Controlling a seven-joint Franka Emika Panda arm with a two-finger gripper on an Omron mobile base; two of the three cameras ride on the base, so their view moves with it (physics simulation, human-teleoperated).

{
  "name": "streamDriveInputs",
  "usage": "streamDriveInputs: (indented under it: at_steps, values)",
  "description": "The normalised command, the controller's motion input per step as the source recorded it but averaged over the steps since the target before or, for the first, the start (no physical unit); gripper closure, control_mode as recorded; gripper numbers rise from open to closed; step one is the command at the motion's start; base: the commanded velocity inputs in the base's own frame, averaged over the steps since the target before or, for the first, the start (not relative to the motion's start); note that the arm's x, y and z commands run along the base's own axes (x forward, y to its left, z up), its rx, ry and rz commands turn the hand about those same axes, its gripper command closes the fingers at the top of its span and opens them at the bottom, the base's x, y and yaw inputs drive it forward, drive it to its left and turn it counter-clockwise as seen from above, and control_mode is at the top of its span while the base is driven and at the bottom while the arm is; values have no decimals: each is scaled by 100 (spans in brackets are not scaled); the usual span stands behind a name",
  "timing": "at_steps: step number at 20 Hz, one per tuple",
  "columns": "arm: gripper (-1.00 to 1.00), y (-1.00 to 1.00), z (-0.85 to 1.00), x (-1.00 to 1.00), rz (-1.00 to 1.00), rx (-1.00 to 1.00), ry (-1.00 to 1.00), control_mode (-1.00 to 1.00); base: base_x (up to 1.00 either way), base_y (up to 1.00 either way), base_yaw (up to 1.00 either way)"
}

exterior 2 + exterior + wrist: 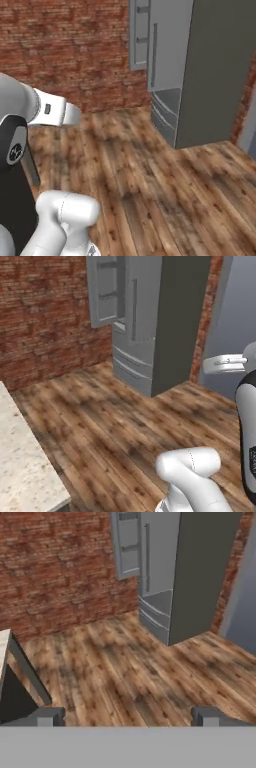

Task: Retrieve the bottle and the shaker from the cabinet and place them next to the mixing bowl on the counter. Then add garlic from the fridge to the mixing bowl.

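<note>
The tall grey fridge (150,321) (200,65) (170,572) stands across the wooden floor against the brick wall. Its left door (105,291) (139,35) (127,544) hangs open, and clear shelves show on the door's inside. My gripper (127,717) points toward the fridge from well back. It is open, with its two dark fingertips (47,716) far apart and nothing between them. A corner of the beige speckled counter (20,466) lies at the lower left. The bottle, shaker, cabinet, mixing bowl and garlic are out of view.
Bare wooden floor (125,421) stretches between me and the fridge. A red brick wall (45,316) runs behind and to the left. A plain grey wall (235,321) stands right of the fridge. The counter's edge (4,643) sits close on the hand's left.
</note>
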Motion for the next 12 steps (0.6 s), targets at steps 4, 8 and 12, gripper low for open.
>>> streamDriveInputs:
  at_steps: [4,8,12]
  values:
    - [-100,0,0,0,0,0,0,100,100,0,58]
    - [-100,0,0,0,0,0,0,100,100,7,61]
    - [-100,0,0,0,0,0,0,100,100,1,56]
